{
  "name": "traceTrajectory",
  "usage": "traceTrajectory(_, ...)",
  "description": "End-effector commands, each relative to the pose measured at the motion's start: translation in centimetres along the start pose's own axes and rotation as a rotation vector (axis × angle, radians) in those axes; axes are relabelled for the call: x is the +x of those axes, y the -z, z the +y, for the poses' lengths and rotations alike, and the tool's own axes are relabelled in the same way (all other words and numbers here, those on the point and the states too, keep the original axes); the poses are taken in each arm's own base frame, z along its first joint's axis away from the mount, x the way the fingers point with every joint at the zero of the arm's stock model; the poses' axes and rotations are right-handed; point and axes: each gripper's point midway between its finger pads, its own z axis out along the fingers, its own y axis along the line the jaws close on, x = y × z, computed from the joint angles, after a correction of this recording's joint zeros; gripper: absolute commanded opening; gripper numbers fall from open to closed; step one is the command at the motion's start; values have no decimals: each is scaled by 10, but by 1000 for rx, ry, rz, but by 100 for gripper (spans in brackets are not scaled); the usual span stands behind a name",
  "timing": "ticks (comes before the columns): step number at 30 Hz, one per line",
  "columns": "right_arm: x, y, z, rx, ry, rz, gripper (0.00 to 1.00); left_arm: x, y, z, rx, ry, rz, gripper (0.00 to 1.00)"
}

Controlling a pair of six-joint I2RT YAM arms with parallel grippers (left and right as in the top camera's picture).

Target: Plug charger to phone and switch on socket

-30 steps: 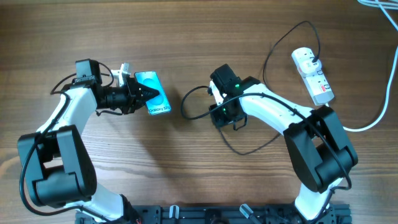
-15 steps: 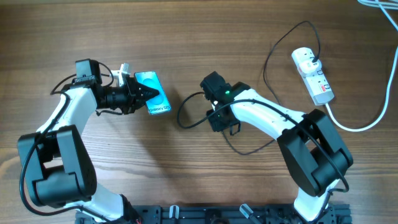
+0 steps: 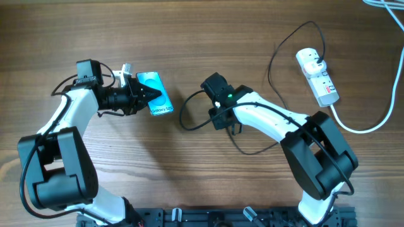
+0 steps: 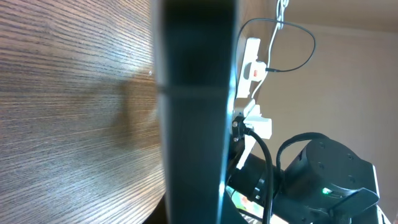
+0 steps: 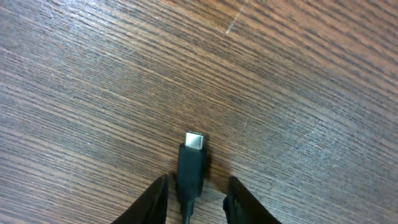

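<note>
Best to hold the thin, floppy charger [image 5: 190, 171] by its hard little plug [image 5: 194, 142], lying now between the open fingers of the right gripper [image 5: 197, 182], with the light, slippery phone [image 3: 161, 94] squeezed in the left gripper [image 3: 146, 93].

Bare surface [image 3: 189, 57] is lying open between the phone [image 3: 155, 93] and the right hand [image 5: 196, 190], though a loop of the right arm's cable is bulging into that gap. The left hand [image 3: 142, 93] is covering the middle of the phone's left edge; the socket [image 3: 317, 77] is sitting well apart.

Grainy wood table [image 5: 93, 74], slight sheen. Matt blk plastic charger [image 5: 191, 165] plug w/ shiny metal tip. Glossy phone [image 3: 154, 91] screen. Smooth wht plastic socket [image 3: 317, 75].
</note>
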Motion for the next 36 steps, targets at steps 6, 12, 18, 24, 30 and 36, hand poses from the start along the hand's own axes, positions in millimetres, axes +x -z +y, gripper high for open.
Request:
traceTrajectory(6,61,-49,-2,6,54,206,16,1,1,-4,37,2,8,4)
traceTrajectory(12,59,-45,-6,5,72,212,4,0,1,-5,38,-2,6,4)
traceTrajectory(18,20,35,30,-230,187,8,4,-1,2,-25,147,-70,18,4)
traceTrajectory(24,10,138,80,-591,257,-199,4,5,22,-85,488,-354,70,4)
traceTrajectory(30,19,183,124,-953,308,-206,4,18,7,-97,512,-443,121,4)
traceTrajectory(36,0,200,135,-1057,223,-252,4,32,-6,-105,518,-463,172,4)
